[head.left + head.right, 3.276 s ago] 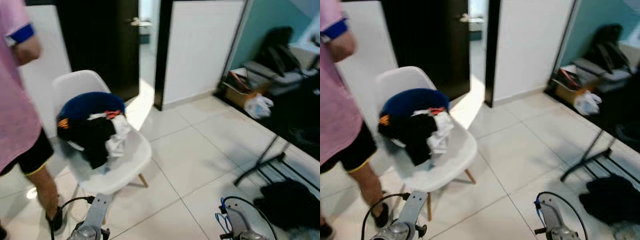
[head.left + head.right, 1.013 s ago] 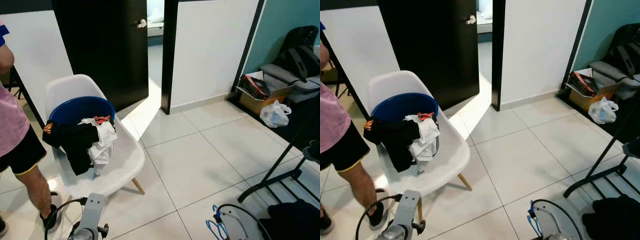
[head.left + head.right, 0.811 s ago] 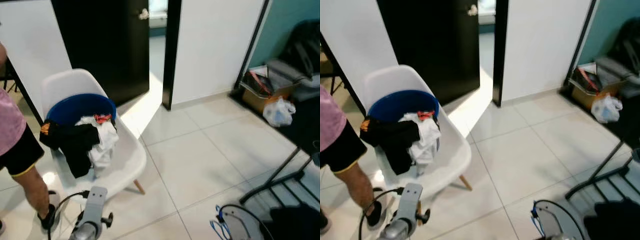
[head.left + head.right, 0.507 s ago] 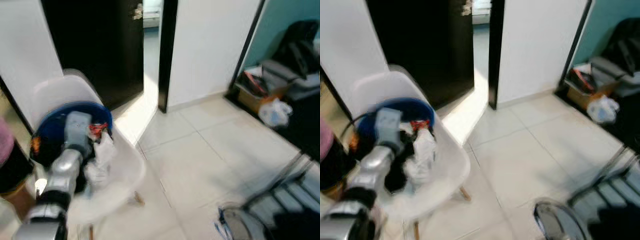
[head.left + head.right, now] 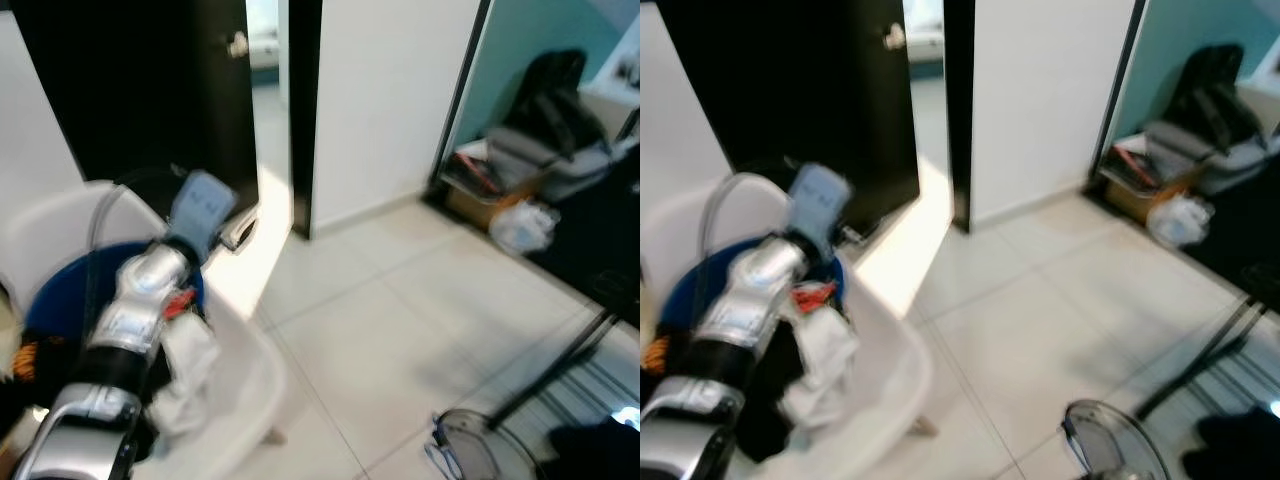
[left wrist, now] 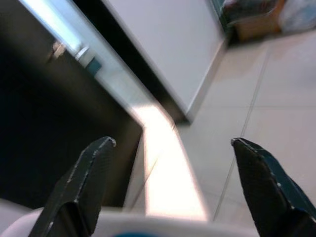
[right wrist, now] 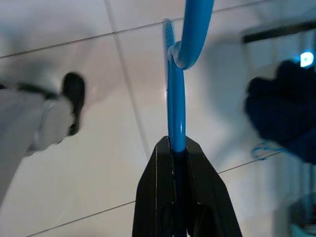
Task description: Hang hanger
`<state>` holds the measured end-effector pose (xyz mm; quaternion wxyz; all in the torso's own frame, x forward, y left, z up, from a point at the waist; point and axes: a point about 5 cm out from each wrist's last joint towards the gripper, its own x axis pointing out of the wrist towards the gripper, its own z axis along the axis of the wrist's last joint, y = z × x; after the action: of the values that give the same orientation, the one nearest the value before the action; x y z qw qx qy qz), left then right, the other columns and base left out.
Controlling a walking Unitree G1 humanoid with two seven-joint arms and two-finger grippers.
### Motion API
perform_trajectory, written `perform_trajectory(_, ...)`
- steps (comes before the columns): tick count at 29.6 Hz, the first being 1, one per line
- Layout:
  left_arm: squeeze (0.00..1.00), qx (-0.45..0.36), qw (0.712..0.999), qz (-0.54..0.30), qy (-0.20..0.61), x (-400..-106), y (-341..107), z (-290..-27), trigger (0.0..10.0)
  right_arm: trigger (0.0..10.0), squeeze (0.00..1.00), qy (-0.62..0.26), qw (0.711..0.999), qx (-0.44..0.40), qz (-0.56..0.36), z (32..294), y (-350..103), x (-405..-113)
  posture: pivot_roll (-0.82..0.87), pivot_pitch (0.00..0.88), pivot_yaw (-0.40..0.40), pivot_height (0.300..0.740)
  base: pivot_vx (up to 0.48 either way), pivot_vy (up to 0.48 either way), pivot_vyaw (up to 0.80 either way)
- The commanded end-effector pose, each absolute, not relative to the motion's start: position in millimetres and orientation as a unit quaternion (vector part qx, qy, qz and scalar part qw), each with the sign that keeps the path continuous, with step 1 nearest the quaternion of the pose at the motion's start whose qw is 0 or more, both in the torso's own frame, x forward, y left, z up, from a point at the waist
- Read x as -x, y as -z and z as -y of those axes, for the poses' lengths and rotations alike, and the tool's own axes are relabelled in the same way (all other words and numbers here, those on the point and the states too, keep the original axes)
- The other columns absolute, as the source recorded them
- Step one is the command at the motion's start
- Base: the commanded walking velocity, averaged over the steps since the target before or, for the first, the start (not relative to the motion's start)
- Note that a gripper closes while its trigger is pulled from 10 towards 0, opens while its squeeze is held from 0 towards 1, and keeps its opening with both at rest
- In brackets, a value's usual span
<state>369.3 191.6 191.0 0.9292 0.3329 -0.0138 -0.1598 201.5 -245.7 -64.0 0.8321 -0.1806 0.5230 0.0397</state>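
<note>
A blue plastic hanger [image 7: 176,94] sticks out over the tiled floor, and my right gripper [image 7: 177,144] is shut on its lower end. That right arm [image 5: 468,455] sits low at the bottom of the eye views with a bit of blue beside it. My left arm [image 5: 140,300] is raised over a blue basket [image 5: 60,295] of clothes on a white chair [image 5: 245,385]. The left gripper [image 6: 173,143] is open, its fingers [image 6: 86,177] wide apart with nothing between them, facing a dark doorway [image 6: 59,123].
The black legs of a clothes rack [image 5: 560,370] stand on the floor at the right, with dark cloth [image 5: 1235,450] lying by them. A cardboard box and a white bag [image 5: 520,225] sit at the far right. A person's leg and shoe [image 7: 74,98] are near.
My left arm has risen from the bottom edge to above the basket on the chair. The camera has swung, and the views are blurred. The person has left the eye views.
</note>
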Motion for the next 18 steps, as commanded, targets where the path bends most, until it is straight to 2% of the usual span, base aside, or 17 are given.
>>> perform_trajectory(1, 0.0, -0.36, 0.921, -0.026, 0.146, -367.2, -183.8, -202.6, 10.0, 10.0, 0.0, -0.047, 0.829, 0.181, -0.527, 241.9, 65.6, -200.6, -0.05, 0.0, -0.03, 0.74, 0.251, 0.0, 0.0)
perform_trajectory(4, 0.0, -0.452, 0.872, -0.128, 0.138, -356.4, -178.6, -222.0, 10.0, 10.0, 0.0, -0.05, 0.826, 0.184, -0.53, 241.9, 65.4, -200.9, -0.05, 0.0, -0.034, 0.74, 0.0, 0.0, 0.0)
perform_trajectory(5, 0.0, -0.452, 0.872, -0.128, 0.138, -356.4, -178.6, -222.0, 10.0, 10.0, 0.0, -0.05, 0.826, 0.184, -0.53, 241.9, 65.4, -200.9, -0.05, 0.0, -0.034, 0.74, 0.0, 0.0, 0.0)
perform_trajectory(8, 0.0, -0.504, 0.831, -0.19, 0.141, -346.1, -179.8, -236.4, 10.0, 10.0, 0.0, -0.052, 0.824, 0.187, -0.532, 242.1, 65.4, -200.8, -0.05, 0.0, -0.035, 0.74, 0.0, 0.0, 0.0)
perform_trajectory(17, 0.0, -0.498, 0.809, -0.268, 0.159, -329.2, -178.8, -248.6, 10.0, 10.0, 0.0, -0.054, 0.82, 0.191, -0.537, 242.6, 65.3, -200.5, -0.05, 0.0, -0.036, 0.74, 0.0, 0.0, 0.0)
perform_trajectory(18, 0.0, -0.495, 0.8, -0.292, 0.171, -321.9, -179.5, -251.2, 10.0, 10.0, 0.0, -0.056, 0.819, 0.193, -0.537, 242.5, 65.2, -200.7, -0.05, 0.0, -0.036, 0.74, 0.0, 0.0, 0.0)
